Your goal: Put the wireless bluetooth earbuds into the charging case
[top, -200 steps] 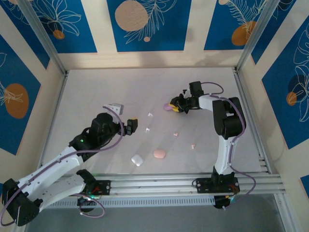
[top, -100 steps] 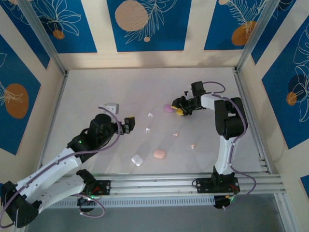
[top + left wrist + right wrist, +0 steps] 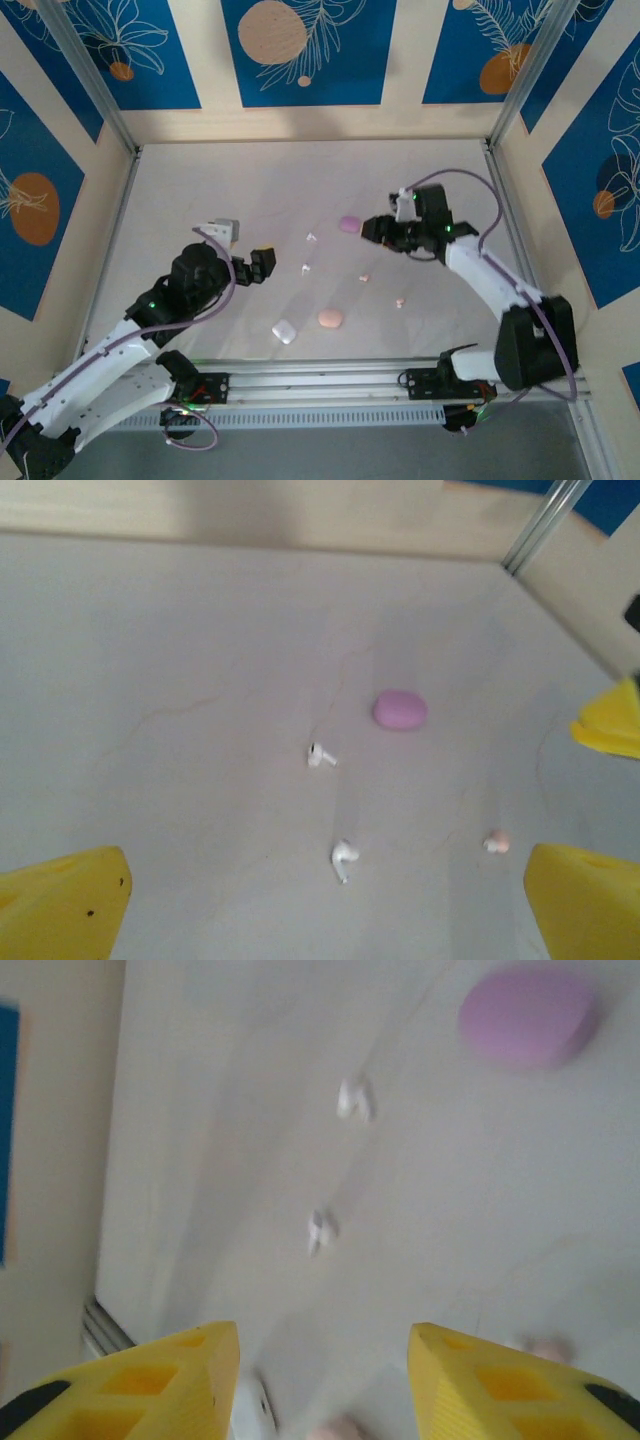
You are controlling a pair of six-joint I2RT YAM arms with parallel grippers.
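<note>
My right pincer [image 3: 372, 228] stands spread, yellow fingers apart and holding nothing, over the far right part of the table [image 3: 200, 190]. My left pincer [image 3: 262, 262] is spread wide too, also empty, over the left middle of the table.

Three pebble-like cases lie on the surface. The purple case [image 3: 349, 223] sits just left of the right pincer, apart from it, between that pincer and the far white earbud [image 3: 311, 238]. The pink case [image 3: 330, 318] and the white case [image 3: 284, 331] lie near each other toward the near edge, well apart from both pincers.

Against a second ago, the right arm has unfolded and swung out to the right. Its pincer, which was pressed up against the purple case, is now backed off and wider. The purple case lies where it did. The left arm has barely moved.

All four earbuds I can make out lie loose on the table, outside the cases. The near white earbud [image 3: 304, 268] lies just right of the left pincer's tips, with the far white one beyond it. The left pink earbud [image 3: 364, 277] lies near the right pincer, on my side of it. The right pink earbud [image 3: 400, 301] lies closer still to me.
</note>
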